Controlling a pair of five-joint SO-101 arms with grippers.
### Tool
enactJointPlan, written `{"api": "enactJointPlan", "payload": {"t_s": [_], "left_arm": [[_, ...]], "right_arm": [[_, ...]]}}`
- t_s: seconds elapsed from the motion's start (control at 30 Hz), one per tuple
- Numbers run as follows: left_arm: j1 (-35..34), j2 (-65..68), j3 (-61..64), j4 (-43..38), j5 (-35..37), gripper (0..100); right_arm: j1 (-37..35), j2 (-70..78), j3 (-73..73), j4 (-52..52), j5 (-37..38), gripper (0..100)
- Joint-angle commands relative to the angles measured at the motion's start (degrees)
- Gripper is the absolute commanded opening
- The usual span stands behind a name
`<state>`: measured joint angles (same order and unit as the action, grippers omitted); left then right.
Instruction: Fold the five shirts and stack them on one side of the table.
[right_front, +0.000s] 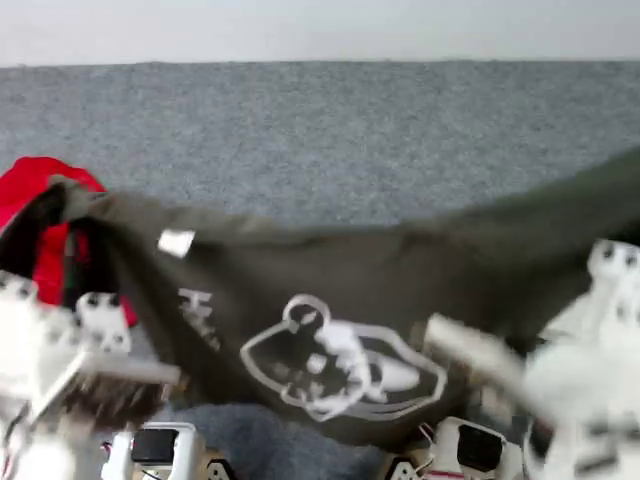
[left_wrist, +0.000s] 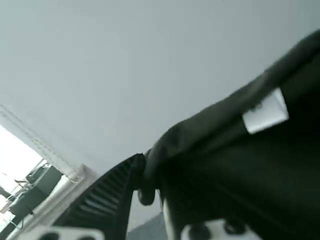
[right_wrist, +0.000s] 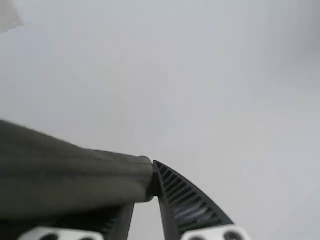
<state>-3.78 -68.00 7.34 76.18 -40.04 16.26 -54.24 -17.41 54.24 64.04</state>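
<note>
High view, left to right: a red shirt (right_front: 28, 185) is bunched at the left edge of the grey table (right_front: 330, 130), partly hidden behind the corner of a dark olive shirt (right_front: 330, 270). That olive shirt hangs above the table, stretched sideways between the two arms, with its lower edge near the arm bases. The left arm (right_front: 55, 350) stands below the shirt's left corner, and a white label (right_front: 176, 242) shows just beside that corner. A white line print (right_front: 340, 365) sits in the middle of the cloth. The right arm (right_front: 590, 360) is blurred under the right end, which runs to the frame edge. In the left wrist view the left gripper (left_wrist: 146, 175) has its jaws pinched on a fold of the shirt's top edge. In the right wrist view the right gripper (right_wrist: 153, 181) is likewise clamped on a gathered edge.
</note>
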Motion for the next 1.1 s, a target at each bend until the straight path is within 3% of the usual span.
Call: {"api": "enactJointPlan", "payload": {"t_s": [0.0, 0.2, 0.4, 0.57, 0.77, 1.07], "left_arm": [[-0.3, 0.2, 9.8, -6.3, -2.2, 2], [-0.3, 0.3, 26.8, -22.1, -6.2, 2], [-0.4, 3.2, 40.0, -37.9, -11.0, 2], [-0.5, 13.5, 41.1, -46.7, -11.6, 2], [-0.6, 30.7, 35.9, -53.1, -11.6, 2], [-0.6, 54.8, 18.0, -53.1, -11.6, 2]], "right_arm": [[-2.1, 2.2, 8.0, -0.1, -0.7, 1.0], [-9.1, 2.3, 22.4, -3.1, 2.2, 1.0], [-11.4, 2.4, 41.5, -22.2, 7.5, 1.0], [-13.7, 5.8, 53.7, -39.9, 13.5, 1.0], [-13.8, 21.4, 50.0, -54.5, 13.9, 1.0], [-11.6, 43.6, 30.1, -56.2, 13.9, 1.0]]}}
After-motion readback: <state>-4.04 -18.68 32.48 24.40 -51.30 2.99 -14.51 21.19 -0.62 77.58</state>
